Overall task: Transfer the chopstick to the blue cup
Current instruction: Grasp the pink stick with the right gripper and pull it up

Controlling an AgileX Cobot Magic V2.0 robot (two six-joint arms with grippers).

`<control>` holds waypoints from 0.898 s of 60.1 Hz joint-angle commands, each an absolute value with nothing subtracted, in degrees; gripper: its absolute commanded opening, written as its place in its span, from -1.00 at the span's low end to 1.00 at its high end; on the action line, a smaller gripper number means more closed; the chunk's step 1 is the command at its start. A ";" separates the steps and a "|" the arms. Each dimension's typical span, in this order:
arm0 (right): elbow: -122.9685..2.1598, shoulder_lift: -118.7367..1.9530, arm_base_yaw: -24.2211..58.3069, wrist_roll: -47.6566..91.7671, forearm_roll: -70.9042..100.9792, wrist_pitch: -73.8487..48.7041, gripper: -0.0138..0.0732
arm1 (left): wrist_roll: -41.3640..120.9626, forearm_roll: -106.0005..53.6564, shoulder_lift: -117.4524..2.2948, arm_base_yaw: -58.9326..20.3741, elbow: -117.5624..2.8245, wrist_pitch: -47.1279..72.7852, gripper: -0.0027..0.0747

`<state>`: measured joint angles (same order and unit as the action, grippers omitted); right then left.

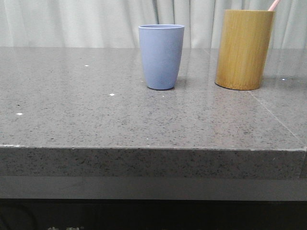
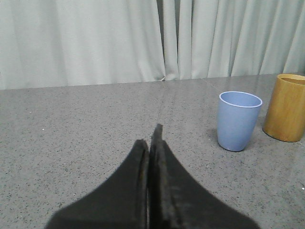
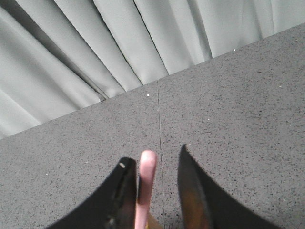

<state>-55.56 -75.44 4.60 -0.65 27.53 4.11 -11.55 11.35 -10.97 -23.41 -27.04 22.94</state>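
Grey speckled stone forms the desk (image 1: 96,115) before us, with pale pleated curtains (image 1: 72,21) hanging behind it. In the front view we see the blue cup (image 1: 161,56) standing upright toward the middle of the desk, and to its right, apart from it, a taller yellow-brown bamboo cylinder (image 1: 243,49), also upright. The pink tip of the chopstick (image 1: 274,5) pokes out above the cylinder's rim at its right side, leaning to the right.

Our left end effector (image 2: 151,143) shows in the left wrist view with its two dark fingers pressed together and nothing between them; it is low over bare desk, well apart from the blue cup (image 2: 238,120) and the bamboo cylinder (image 2: 288,107) beyond.

In the right wrist view our right end effector (image 3: 155,164) has its fingers parted a little, and the chopstick (image 3: 145,188) stands in the gap, close beside one finger (image 3: 121,191) and clear of the other. We cannot tell whether that finger touches it; the fingers do not clamp it.

We find no brand, label or legible writing on either vessel.
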 commanded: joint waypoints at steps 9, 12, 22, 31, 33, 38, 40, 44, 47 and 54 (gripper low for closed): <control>-57.75 -73.97 4.58 -0.48 27.48 8.89 -0.39 | -12.10 11.08 -11.70 -23.42 -28.51 18.32 -0.98; -57.75 -73.97 4.58 -0.48 27.48 8.89 -0.43 | -12.10 11.08 -11.70 -23.42 -28.51 18.32 -0.98; -57.75 -73.97 4.85 -0.48 27.48 8.95 -0.57 | -12.10 11.08 -11.70 -23.42 -28.51 18.40 -0.98; -57.75 -73.97 4.86 -0.48 27.48 9.00 -0.65 | -12.10 11.08 -11.70 -23.42 -28.51 18.40 -0.98; -57.75 -73.97 4.91 -0.48 27.48 9.00 -0.65 | -12.10 11.08 -11.70 -23.42 -28.51 18.40 -0.98; -57.75 -73.97 5.19 -0.48 27.64 9.44 -0.65 | -12.10 11.08 -11.70 -23.42 -28.51 18.40 -0.98; -57.75 -73.97 5.50 -0.48 27.72 9.76 -0.65 | -12.10 11.08 -11.70 -23.42 -28.51 18.40 -0.98; -57.75 -73.97 6.25 -0.48 27.79 10.61 -0.65 | -12.10 11.08 -11.70 -23.42 -28.51 18.40 -0.98; -57.82 -73.97 6.96 -0.48 27.79 11.10 -0.65 | -12.10 11.08 -11.70 -23.42 -28.51 18.40 -0.98; -58.40 -73.97 8.45 -0.48 27.79 11.69 -0.65 | -12.10 11.08 -11.70 -23.42 -28.51 18.40 -0.98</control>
<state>-55.70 -75.44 7.69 -0.87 27.84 6.71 -11.55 11.32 -10.97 -23.41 -27.04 22.94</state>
